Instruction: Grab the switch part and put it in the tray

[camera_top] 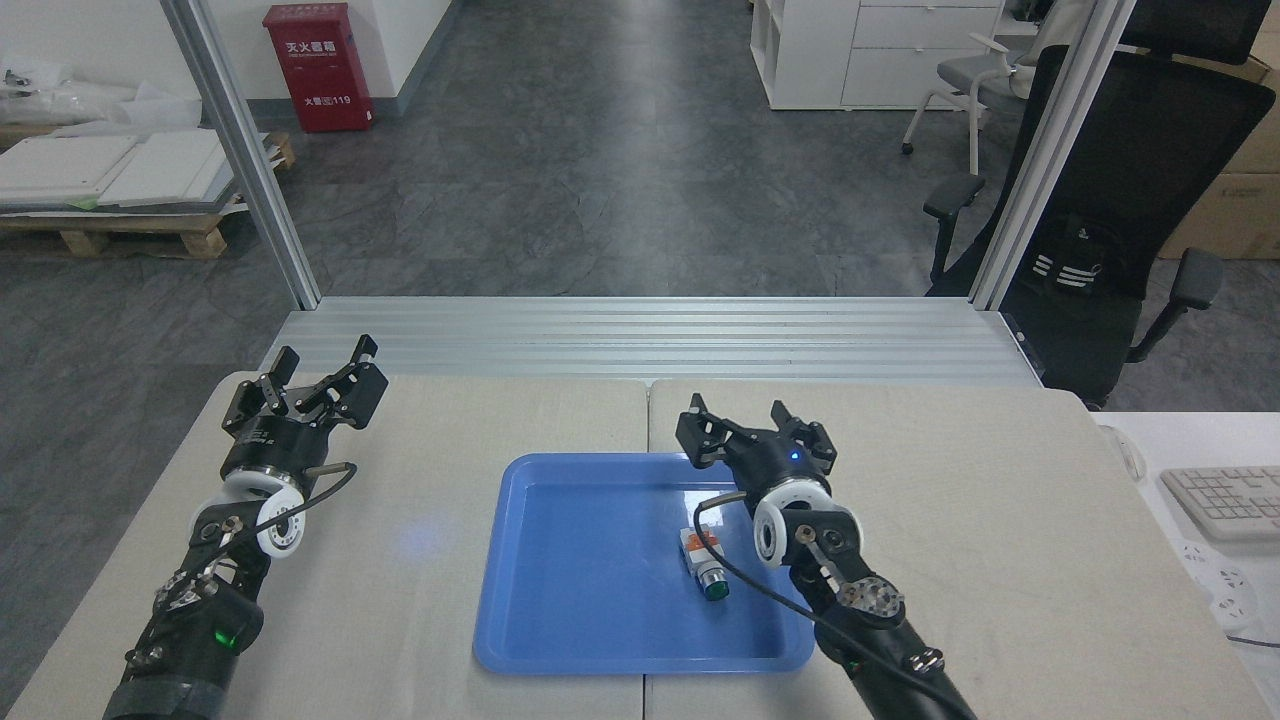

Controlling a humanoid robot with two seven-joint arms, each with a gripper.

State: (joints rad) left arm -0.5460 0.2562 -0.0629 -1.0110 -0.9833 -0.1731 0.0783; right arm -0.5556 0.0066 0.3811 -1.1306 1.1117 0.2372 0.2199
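The switch part (704,564) lies on its side inside the blue tray (560,600), right of the tray's middle, with its green button end pointing toward me and its orange patch on top. My right gripper (752,420) hangs open above the tray's far right corner, with nothing between its fingers and well apart from the switch. Over the table's far left corner my left gripper (318,368) stands open and holds nothing.
The tray rests across the seam of two beige table mats (950,500). A white keyboard (1222,500) sits on a side desk at the right. A black office chair (1120,200) stands beyond the table's far right corner.
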